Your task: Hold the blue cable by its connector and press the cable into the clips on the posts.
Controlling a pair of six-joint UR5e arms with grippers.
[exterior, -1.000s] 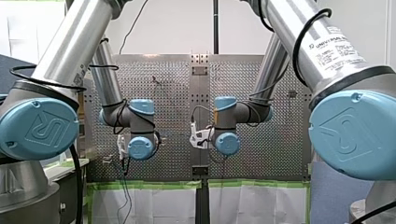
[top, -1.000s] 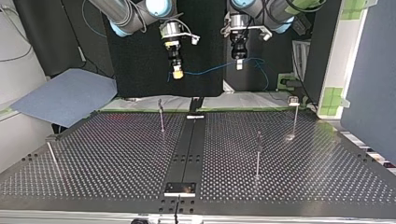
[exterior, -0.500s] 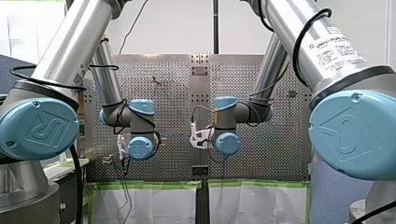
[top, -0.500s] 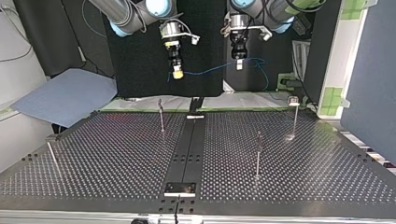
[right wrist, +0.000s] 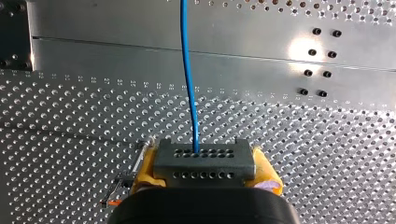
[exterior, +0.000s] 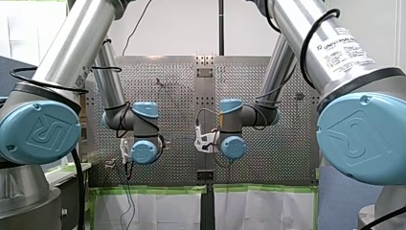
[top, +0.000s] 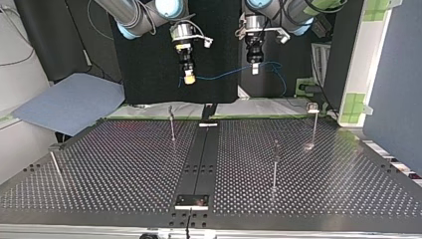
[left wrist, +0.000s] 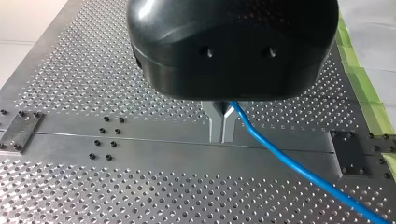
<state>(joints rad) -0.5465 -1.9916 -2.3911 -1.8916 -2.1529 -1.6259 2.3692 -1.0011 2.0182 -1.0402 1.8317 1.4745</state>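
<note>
Four posts (top: 274,167) upright on perforated table (top: 124,164), right gripper (top: 188,78) aloft, pinching grey connector (right wrist: 204,158) in yellow pads (right wrist: 144,172), blue cable (right wrist: 189,84) strung across to left gripper (left wrist: 222,137), metal fingers (left wrist: 215,123) pressed together on it.

Thin blue cable (top: 224,74), strung in the air in a shallow sag, well above the posts (top: 274,169); one end in a grey perforated connector (right wrist: 204,161), cable leaving its middle straight; four slim upright posts, well apart, small clips (top: 312,107) on top, cable in none
</note>
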